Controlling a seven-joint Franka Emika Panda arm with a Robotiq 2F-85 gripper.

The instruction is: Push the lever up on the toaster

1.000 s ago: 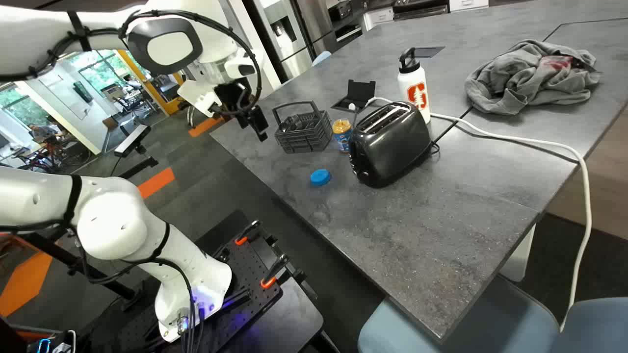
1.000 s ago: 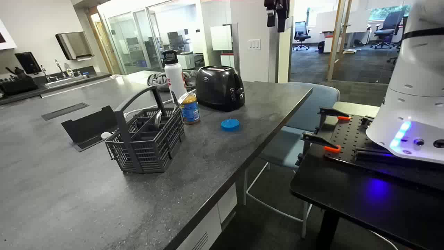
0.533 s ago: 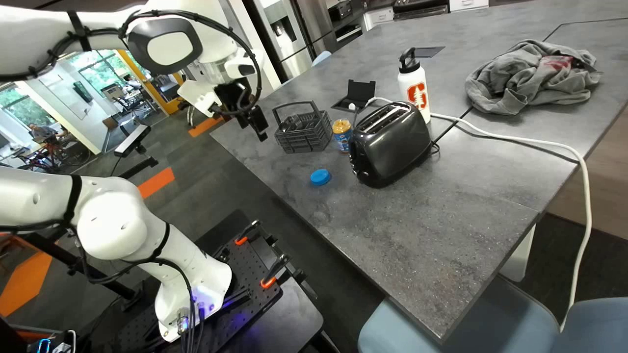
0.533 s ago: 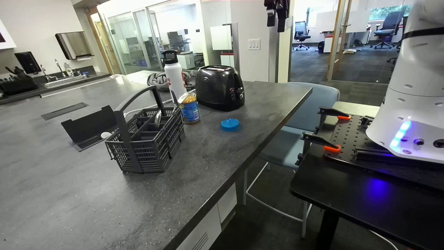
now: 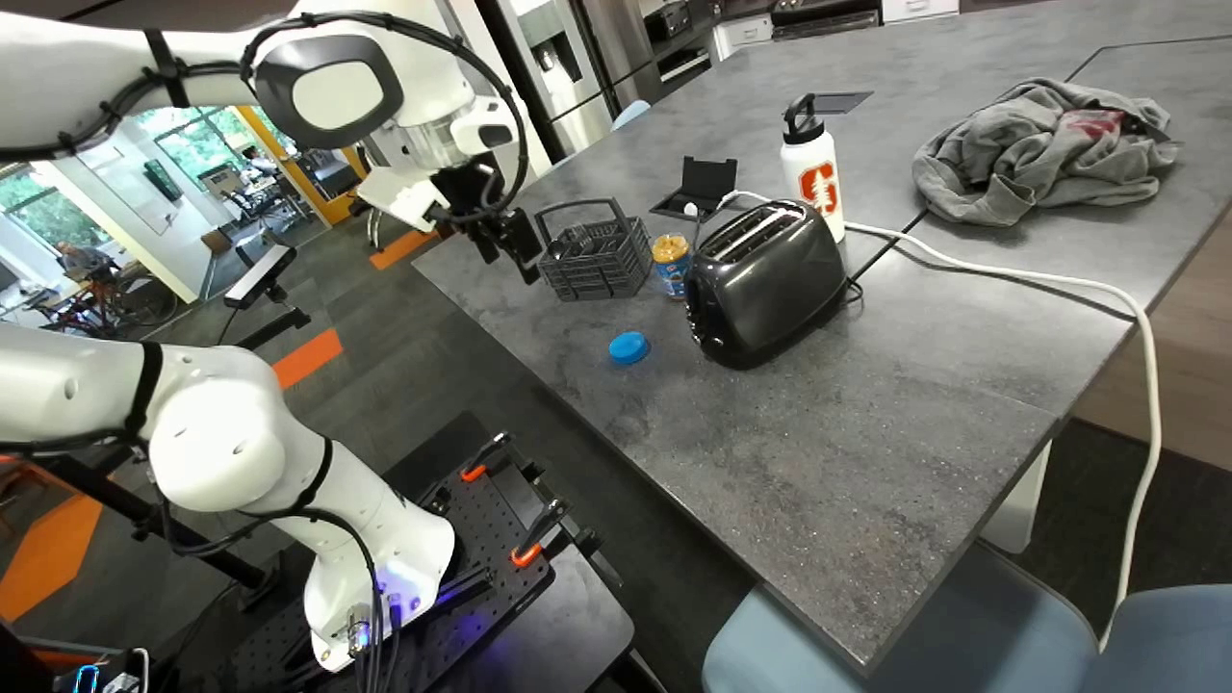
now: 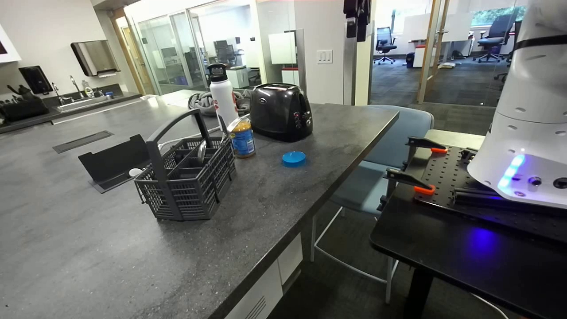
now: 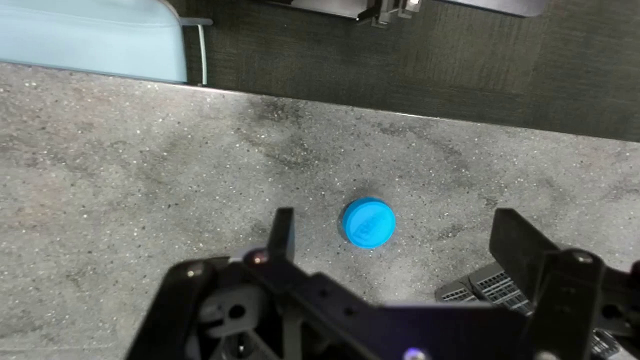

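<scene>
The black toaster [image 5: 770, 284] stands on the grey table in both exterior views [image 6: 280, 110]. Its end face with the knobs [image 6: 302, 119] faces the table's near edge. The lever on that end is too small and dark to make out its height. My gripper [image 5: 510, 262] hangs in the air above the table's edge, well apart from the toaster, on the basket's side. Only its fingers [image 6: 357, 36] show at the top of an exterior view. In the wrist view the gripper [image 7: 395, 215] is wide open with nothing between its fingers. The toaster is out of the wrist view.
A blue lid [image 7: 369, 222] lies on the table below the gripper. A grey cutlery basket [image 5: 599, 258], an open peanut butter jar [image 6: 242, 141], a white bottle [image 5: 813, 178] and a white cable [image 5: 1011, 272] are near the toaster. A grey cloth [image 5: 1039, 159] lies farther off.
My gripper and arm have moved slightly, to the right and a little down in both exterior views, within the last half second. The toaster and other objects have not moved.
</scene>
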